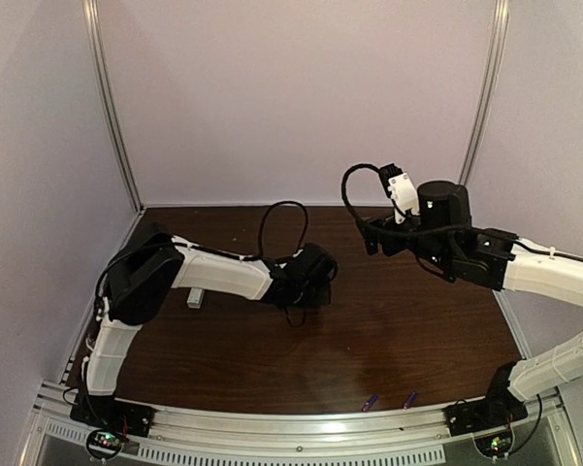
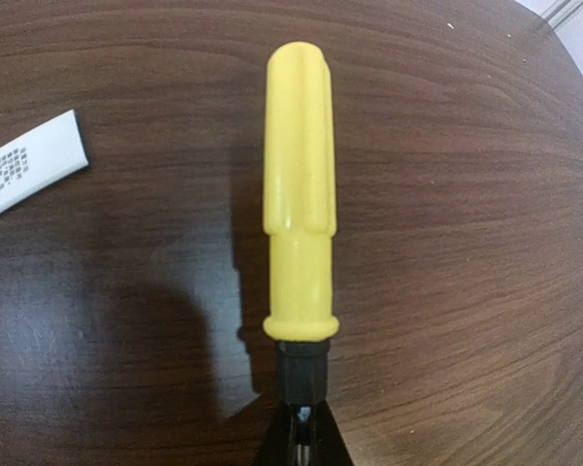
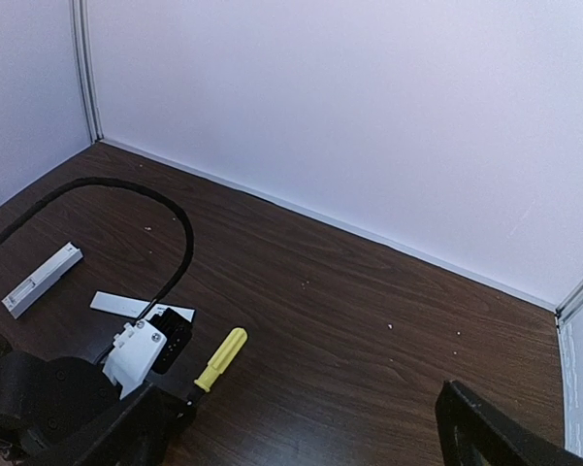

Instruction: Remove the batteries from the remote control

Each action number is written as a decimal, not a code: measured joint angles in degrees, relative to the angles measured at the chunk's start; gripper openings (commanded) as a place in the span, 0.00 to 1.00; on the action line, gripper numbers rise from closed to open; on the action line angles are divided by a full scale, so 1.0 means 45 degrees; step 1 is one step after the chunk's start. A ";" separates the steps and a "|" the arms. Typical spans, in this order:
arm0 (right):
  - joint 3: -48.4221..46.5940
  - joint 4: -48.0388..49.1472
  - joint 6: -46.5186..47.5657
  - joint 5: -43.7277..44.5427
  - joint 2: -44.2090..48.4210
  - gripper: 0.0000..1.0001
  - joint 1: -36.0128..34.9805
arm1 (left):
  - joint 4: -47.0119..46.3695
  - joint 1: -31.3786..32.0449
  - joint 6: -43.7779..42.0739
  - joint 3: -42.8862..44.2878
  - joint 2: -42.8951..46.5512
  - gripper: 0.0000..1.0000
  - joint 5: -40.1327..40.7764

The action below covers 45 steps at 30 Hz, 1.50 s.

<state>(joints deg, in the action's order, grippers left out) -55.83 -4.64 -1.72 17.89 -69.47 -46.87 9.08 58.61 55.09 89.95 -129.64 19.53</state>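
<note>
Two small purple batteries [image 1: 371,402] [image 1: 409,399] lie on the table near its front edge, right of centre. The white remote control [image 3: 44,279] lies at the left, and in the top view only a bit of it [image 1: 195,298] shows beside the left arm. My left gripper [image 2: 304,432] [image 1: 315,277] is low over the table's middle, shut on the dark shaft of a yellow-handled screwdriver [image 2: 300,184] [image 3: 220,357]. My right gripper [image 1: 371,238] hangs high at the right, open and holding nothing; both of its fingers [image 3: 495,437] show.
A flat white cover strip [image 3: 112,304] [image 2: 29,165] with printed marks lies between the remote and the screwdriver. A black cable [image 3: 170,209] loops over the left arm. Purple walls close the table at the back and sides.
</note>
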 measured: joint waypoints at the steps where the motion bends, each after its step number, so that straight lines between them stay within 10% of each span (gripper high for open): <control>1: 0.0000 0.0034 -0.0005 0.0000 -0.0015 0.99 0.0000 | 0.0019 0.0000 0.0034 0.0078 -0.0029 0.00 0.0000; 34: 0.0078 0.0248 -0.0019 -0.0005 -0.0214 0.99 0.0155 | -0.0287 0.0000 0.0078 0.0452 -0.0495 0.32 -0.0029; 45: 0.0185 0.0301 -0.0019 -0.0005 -0.0097 0.99 0.0287 | -0.0670 0.0000 -0.0282 -0.0262 0.0204 0.84 0.0491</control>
<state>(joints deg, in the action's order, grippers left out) -55.00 -3.29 -1.80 17.87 -69.91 -45.58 6.07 58.61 53.82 88.77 -128.73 21.74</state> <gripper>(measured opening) 0.993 0.780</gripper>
